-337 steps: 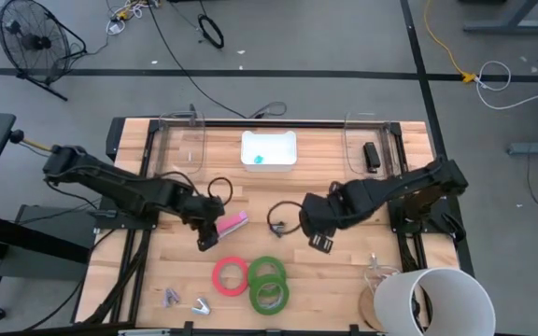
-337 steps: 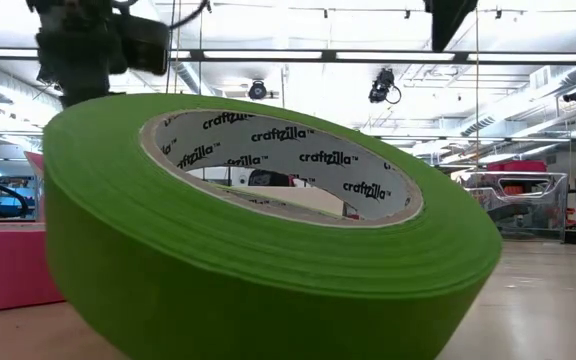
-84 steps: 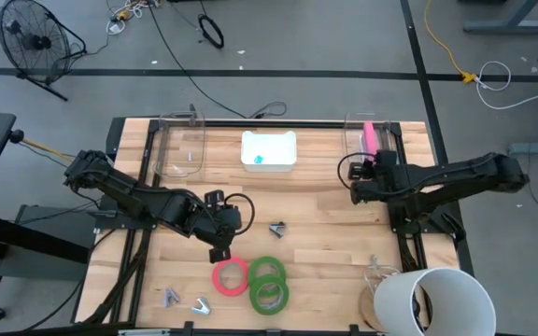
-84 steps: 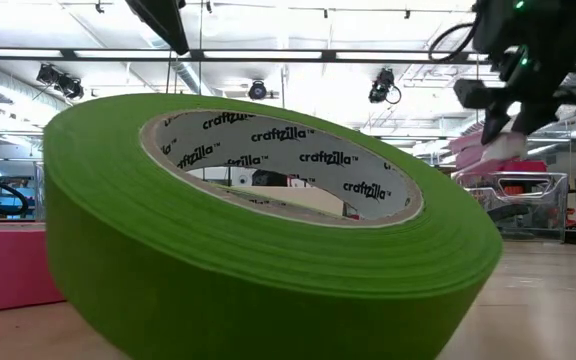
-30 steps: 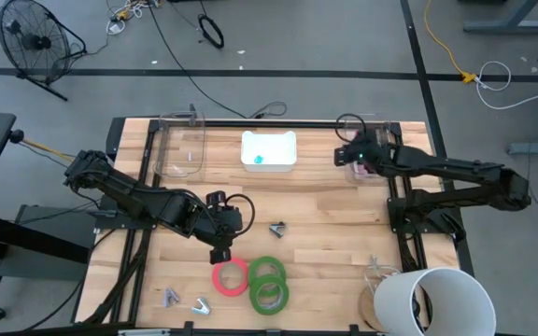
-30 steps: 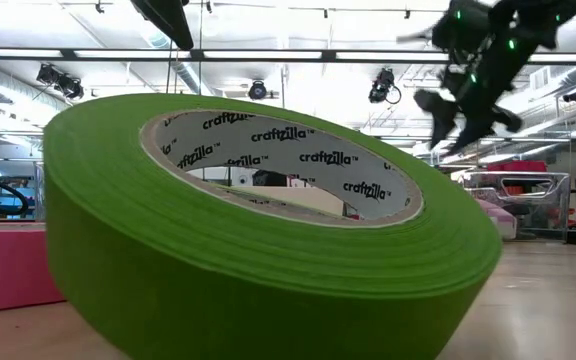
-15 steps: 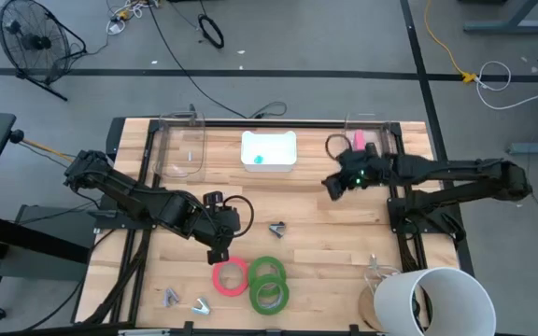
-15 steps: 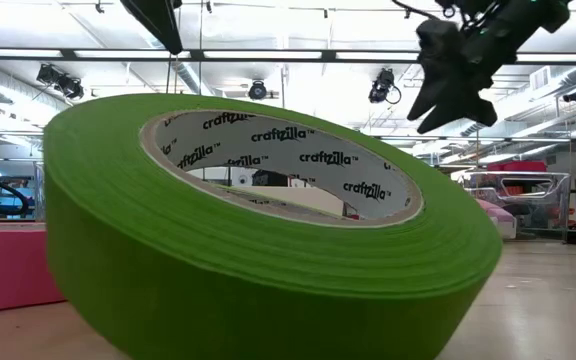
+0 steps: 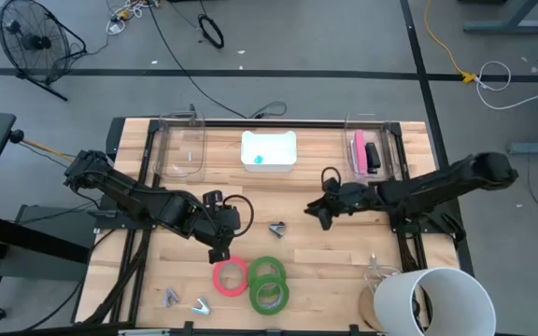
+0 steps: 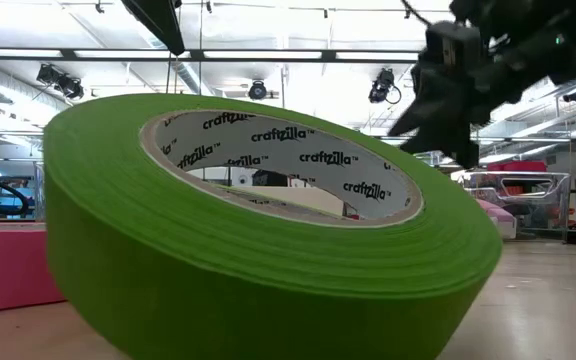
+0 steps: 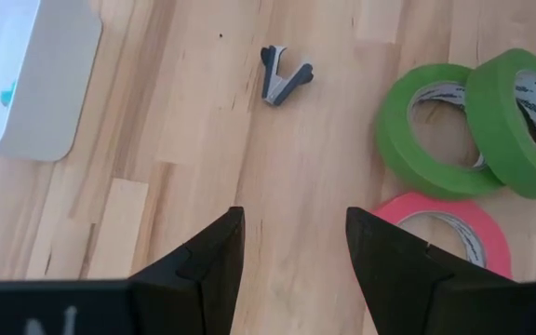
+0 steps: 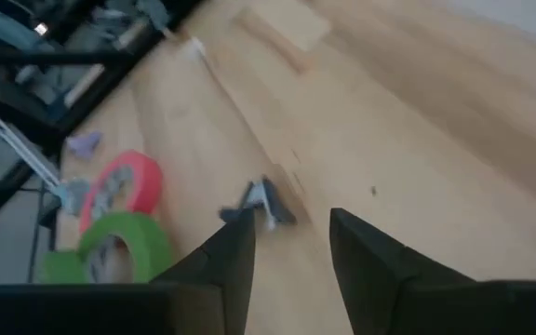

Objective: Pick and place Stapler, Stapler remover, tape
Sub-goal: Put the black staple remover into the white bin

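High view: the right claw (image 9: 322, 213), fingers parted and empty, hangs near the small grey metal staple remover (image 9: 276, 228) on the wooden table (image 9: 344, 252). Next it likely must descend over it. The left claw (image 9: 219, 250) waits, parted.

Table (image 9: 316, 257): wooden; slatted
Tray (image 9: 269, 149): white; at far edge; blue speck inside
Bucket (image 9: 432, 301): white; near right corner
Bins (image 9: 177, 149): clear; flanking tray
Fan (image 9: 26, 42): on floor; beyond left corner

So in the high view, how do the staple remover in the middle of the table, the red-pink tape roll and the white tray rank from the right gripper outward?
From the right gripper:
1. Staple remover, beside it on the left-arm side, mid-table.
2. White tray, up at the table's far edge.
3. Red-pink tape roll, down at the near edge, under the left gripper.
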